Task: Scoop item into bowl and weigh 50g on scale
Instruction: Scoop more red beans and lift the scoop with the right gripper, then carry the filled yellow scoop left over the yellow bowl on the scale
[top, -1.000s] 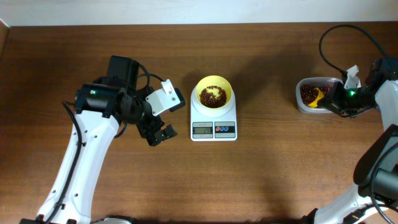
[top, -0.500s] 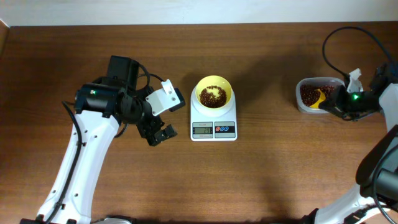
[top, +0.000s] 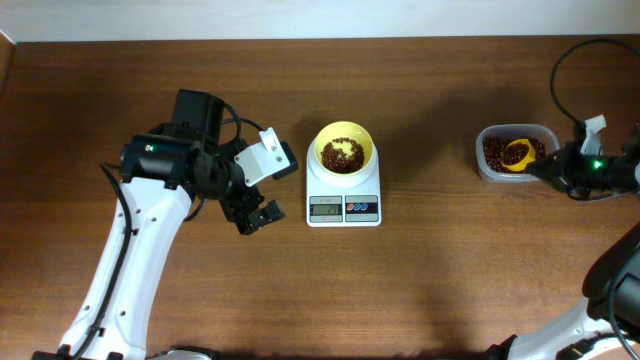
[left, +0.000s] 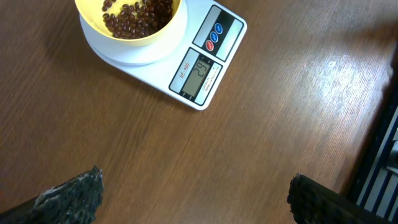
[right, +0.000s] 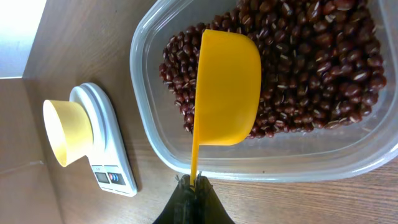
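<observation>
Yellow plastic is what I have in my right gripper (right: 191, 184): the jaws are clamped on the thin handle of the scoop (right: 227, 87), right at the handle's end. The handle runs straight out from my fingertips, so the scoop's long axis is in line with my wrist and the cup is at the far end. The cup sits over the beans (right: 311, 74) inside the clear tub (right: 144, 93). The face I see is bare yellow with no beans on it, and I cannot tell whether the cup touches the heap or hangs just above it.

Beyond the tub, the bowl (top: 371, 150) sits on the scale (top: 344, 208), well apart from me and off to my left across open table. In the overhead view the scoop already points roughly that way, cup leading. Any carry would be a long sideways run along the handle's own line, with the cup kept level, and I judge spilling on that run to be the main risk.

The bowl already has beans covering its bottom. I cannot read the display for certain.

My left gripper (top: 255, 218) is far nearer the scale, just beside it, with its fingers spread and nothing between them. But the scoop is in my right.
</observation>
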